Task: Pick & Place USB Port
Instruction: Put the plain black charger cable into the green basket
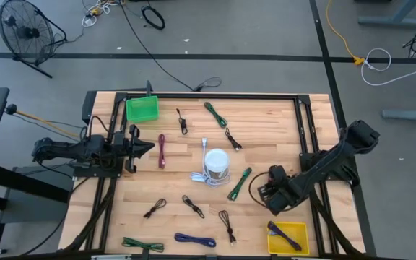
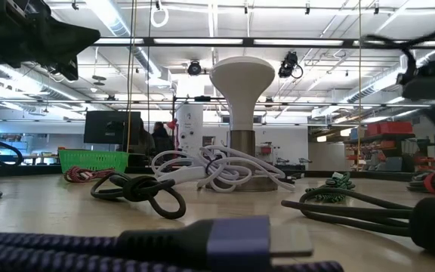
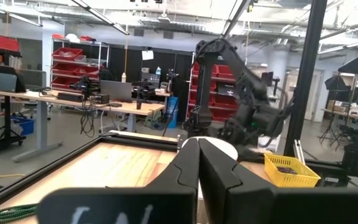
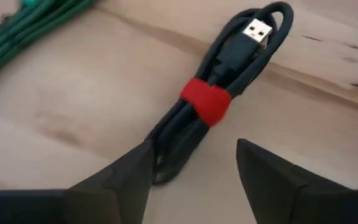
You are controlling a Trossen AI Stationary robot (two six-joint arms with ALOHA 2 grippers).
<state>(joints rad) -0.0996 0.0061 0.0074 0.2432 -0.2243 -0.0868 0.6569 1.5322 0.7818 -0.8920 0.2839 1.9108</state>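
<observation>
overhead, the right gripper [image 1: 271, 193] hovers low over the counter [image 1: 266, 123], just beside the yellow bin [image 1: 289, 237] and right of the white lamp [image 1: 216, 164]; the left gripper [image 1: 144, 149] waits left of the lamp, fingers pressed together. through the right wrist, its fingers [image 4: 126, 177] stand spread wide, holding nothing, straddling one end of the black usb cable [image 4: 219, 93] with its red strap [image 4: 205, 99], lying flat on the counter.
</observation>
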